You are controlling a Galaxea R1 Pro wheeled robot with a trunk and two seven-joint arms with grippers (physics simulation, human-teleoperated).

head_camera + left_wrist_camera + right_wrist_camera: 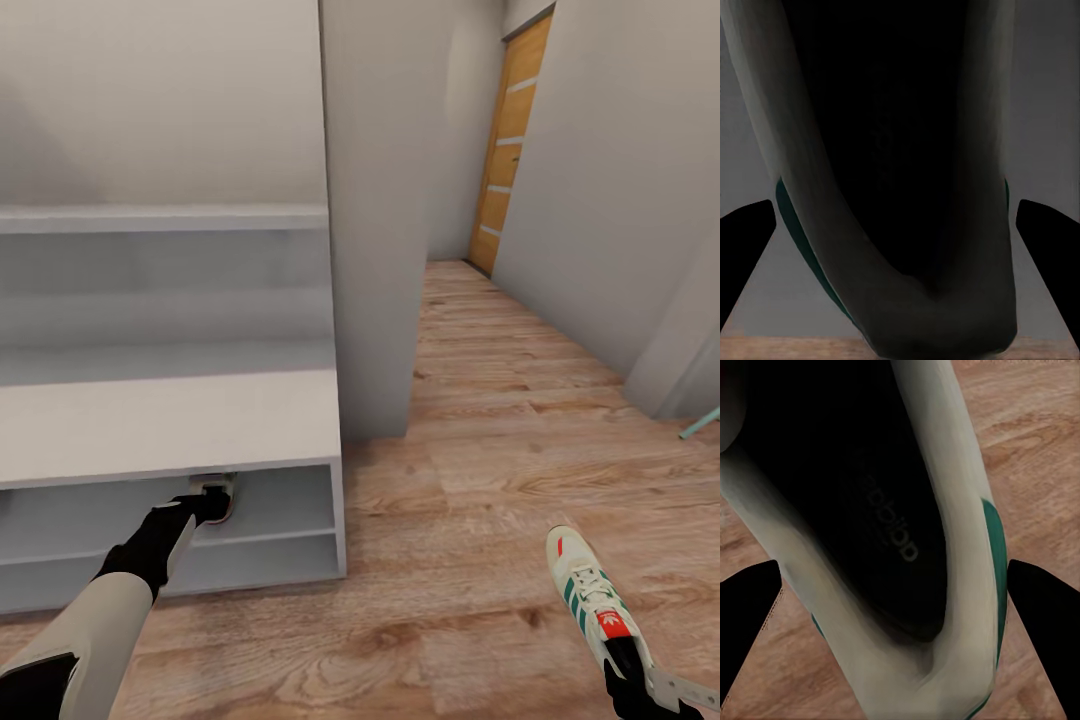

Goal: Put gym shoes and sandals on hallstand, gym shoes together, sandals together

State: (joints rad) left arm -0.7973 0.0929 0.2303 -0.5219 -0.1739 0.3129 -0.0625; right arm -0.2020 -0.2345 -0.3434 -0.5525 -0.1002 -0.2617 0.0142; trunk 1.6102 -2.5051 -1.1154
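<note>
Nearest, at the bottom right of the head view, the right gripper [640,690] is clamped on the heel of a gym shoe [592,600] — cream-white with green stripes and a red tongue label, its toe pointing away over the wooden floor [500,480]. The right wrist view looks straight into this shoe [907,547]: the dark insole with printed letters, the pale collar and a green patch, with a black fingertip [1046,615] on either side and floor planks beyond.

On the left, the left arm reaches into the upper open shelf of the shoe rack [170,420], where the left gripper [208,505] holds the second gym shoe [220,492] just under the bench top. In the left wrist view this shoe [900,285] is seen from the heel, dim in shadow, its rim between the two dark fingertips [746,247] — the gripper closed on it.

Farther off, a grey wall corner [370,220] stands beside the rack, and the corridor ends at a wooden door [508,150].
</note>
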